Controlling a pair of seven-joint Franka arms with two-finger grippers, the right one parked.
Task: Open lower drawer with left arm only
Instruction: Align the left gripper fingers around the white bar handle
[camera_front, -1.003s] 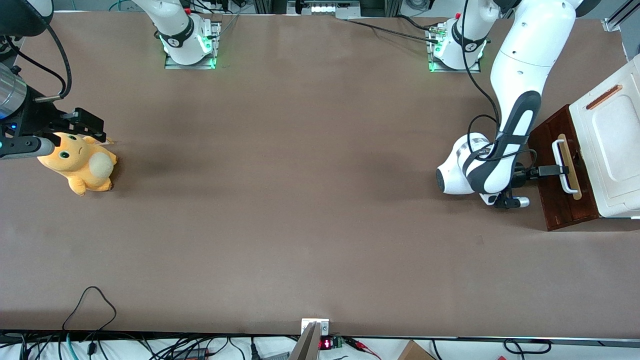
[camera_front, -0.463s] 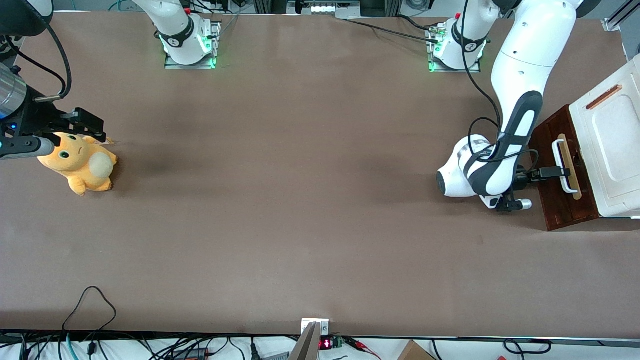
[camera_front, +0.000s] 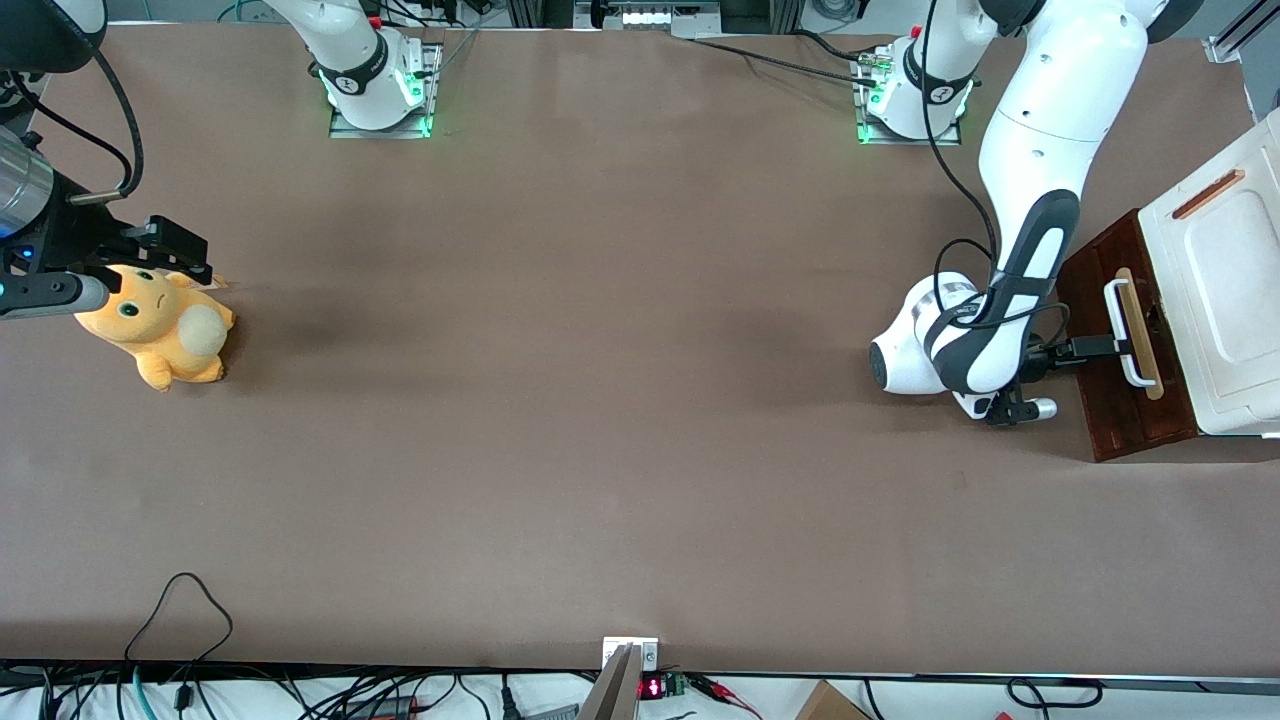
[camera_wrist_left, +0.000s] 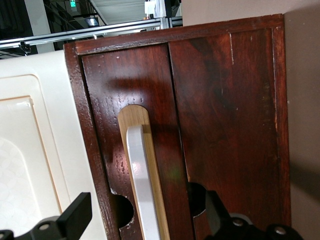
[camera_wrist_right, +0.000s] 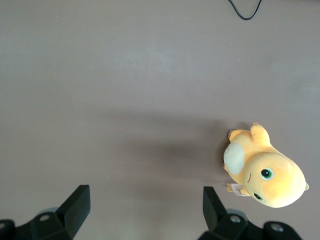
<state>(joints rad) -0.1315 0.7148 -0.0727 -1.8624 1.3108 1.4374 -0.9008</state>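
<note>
- The lower drawer (camera_front: 1125, 350), a shallow dark reddish-brown wooden drawer with a white loop handle (camera_front: 1122, 333) over a light wooden strip, sits right in front of the tool at the working arm's end of the brown surface (camera_front: 600, 400), under a white cabinet top (camera_front: 1225, 300) with a copper-coloured slot.
- The tool (camera_wrist_left: 145, 222), small, black and two-fingered, is spread open: one finger (camera_wrist_left: 75, 215) lies toward the cabinet top, the other over the dark wood, with the handle (camera_wrist_left: 142, 190) between them and untouched.
- Against the earlier front pictures, the tool has drawn slightly back from the handle; the drawer has not shifted.
- The left arm (camera_front: 1040, 180), glossy white with dark grey inlays, reaches down to it.
- Well apart, toward the parked arm's end, lies an orange plush toy (camera_front: 160, 325).
</note>
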